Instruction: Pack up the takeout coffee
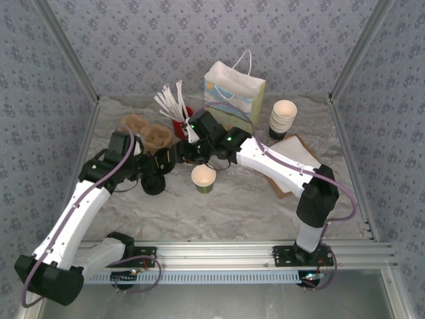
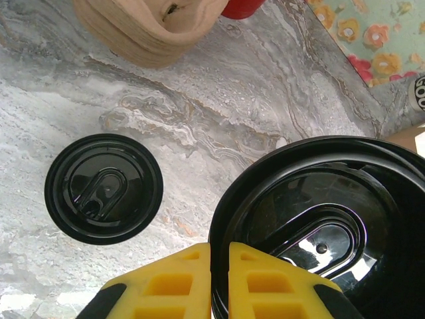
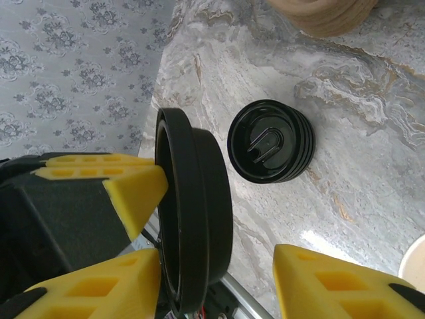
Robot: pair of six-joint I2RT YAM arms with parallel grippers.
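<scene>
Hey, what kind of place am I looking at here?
Probably a robot test booth staged as a takeout coffee counter: wallpapered panels, stacked white paper cups and a floral gift bag.

top view high, facing down, wrist views close, sharing lid stack [image 2: 103, 189]

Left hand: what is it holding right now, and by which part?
A black lid, pinched at its rim between the shut fingers of the left hand.
</scene>
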